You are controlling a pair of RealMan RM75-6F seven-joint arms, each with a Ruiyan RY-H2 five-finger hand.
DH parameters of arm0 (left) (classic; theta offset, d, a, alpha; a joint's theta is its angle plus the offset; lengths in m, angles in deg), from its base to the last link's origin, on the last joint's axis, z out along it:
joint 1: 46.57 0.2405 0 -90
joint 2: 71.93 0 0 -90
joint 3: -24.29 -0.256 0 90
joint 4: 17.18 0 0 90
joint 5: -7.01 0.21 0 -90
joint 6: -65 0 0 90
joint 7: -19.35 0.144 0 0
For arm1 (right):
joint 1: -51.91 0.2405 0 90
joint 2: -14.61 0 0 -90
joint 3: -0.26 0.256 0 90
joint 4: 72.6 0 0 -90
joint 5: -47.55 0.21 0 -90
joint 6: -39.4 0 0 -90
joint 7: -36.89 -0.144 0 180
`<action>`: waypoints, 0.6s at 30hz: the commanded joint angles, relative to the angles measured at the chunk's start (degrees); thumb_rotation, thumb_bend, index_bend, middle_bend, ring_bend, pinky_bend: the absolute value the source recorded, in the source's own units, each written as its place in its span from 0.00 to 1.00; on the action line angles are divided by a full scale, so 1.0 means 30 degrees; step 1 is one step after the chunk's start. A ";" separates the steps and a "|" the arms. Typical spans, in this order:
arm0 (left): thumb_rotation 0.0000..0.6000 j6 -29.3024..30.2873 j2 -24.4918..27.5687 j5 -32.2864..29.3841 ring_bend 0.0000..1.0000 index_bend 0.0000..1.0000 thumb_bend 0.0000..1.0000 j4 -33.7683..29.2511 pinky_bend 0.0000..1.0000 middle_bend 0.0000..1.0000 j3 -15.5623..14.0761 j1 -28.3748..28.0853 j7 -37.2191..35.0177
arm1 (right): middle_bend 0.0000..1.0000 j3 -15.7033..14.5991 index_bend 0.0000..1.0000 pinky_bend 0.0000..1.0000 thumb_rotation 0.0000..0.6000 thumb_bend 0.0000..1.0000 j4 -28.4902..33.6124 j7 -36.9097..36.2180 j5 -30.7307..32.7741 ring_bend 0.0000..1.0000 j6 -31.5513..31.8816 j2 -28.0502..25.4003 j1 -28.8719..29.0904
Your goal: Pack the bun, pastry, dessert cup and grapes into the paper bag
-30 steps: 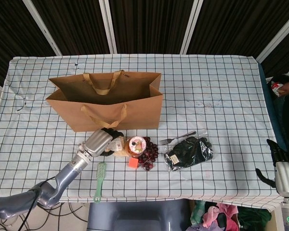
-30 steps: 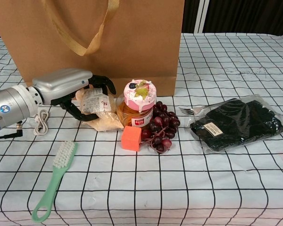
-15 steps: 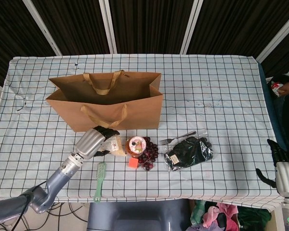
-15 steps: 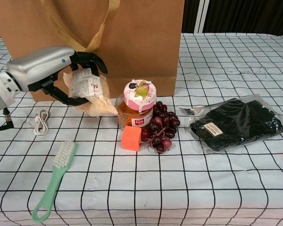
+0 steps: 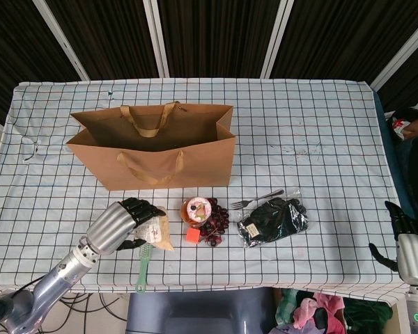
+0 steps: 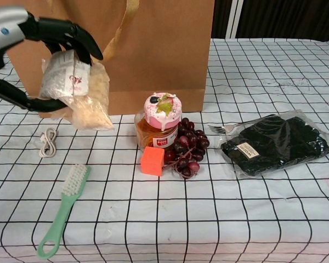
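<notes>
Clear plastic crinkles around the pale wrapped bun [image 6: 77, 93] that your left hand [image 5: 115, 226] grips, dark fingers [image 6: 71, 35] curled over the top of the packet and the thumb hooked under it. A second ago that packet lay on the desk just beside the dessert cup; half a second ago you had it raised in front of the bag's wall. Now it hangs clear of the cloth, higher in the chest view, and in the head view the hand has drawn back toward the near edge, above the head of the mint-green plastic brush [image 6: 63, 211].

The brown paper bag [image 5: 153, 149] stands upright and open-mouthed behind, unmoved. The pink-topped dessert cup [image 6: 160, 125] stays where it was, touching the bunch of dark red grapes [image 6: 185, 150], with the small orange cube [image 6: 152, 160] against its base. The black knitted item in its clear wrapper [image 6: 277, 142] lies well to the right, a metal fork [image 5: 256, 199] at its far edge. A white coiled cable [image 6: 46, 141] is on the checked desk cloth [image 5: 320, 139].

Your right hand [image 5: 403, 240] rests at the desk's right corner, fingers apart, holding nothing, as before.
</notes>
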 commanded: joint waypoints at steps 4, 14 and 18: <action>1.00 0.1902 0.1112 0.1642 0.34 0.30 0.32 -0.1492 0.45 0.40 0.1242 -0.0224 0.0331 | 0.10 -0.0018 0.03 0.23 1.00 0.20 0.0007 0.0048 0.0005 0.19 -0.0004 0.0003 -0.0013; 1.00 0.0601 0.1995 -0.2714 0.34 0.31 0.31 -0.2539 0.44 0.40 0.6841 -0.2508 0.1312 | 0.10 -0.0066 0.03 0.23 1.00 0.20 -0.0044 0.0226 0.0092 0.19 -0.0222 0.0098 0.0047; 1.00 -0.0520 0.1799 -0.5171 0.34 0.31 0.31 -0.1723 0.44 0.39 0.8498 -0.3558 0.1238 | 0.10 -0.0073 0.03 0.23 1.00 0.20 -0.0066 0.0297 0.0140 0.19 -0.0297 0.0148 0.0070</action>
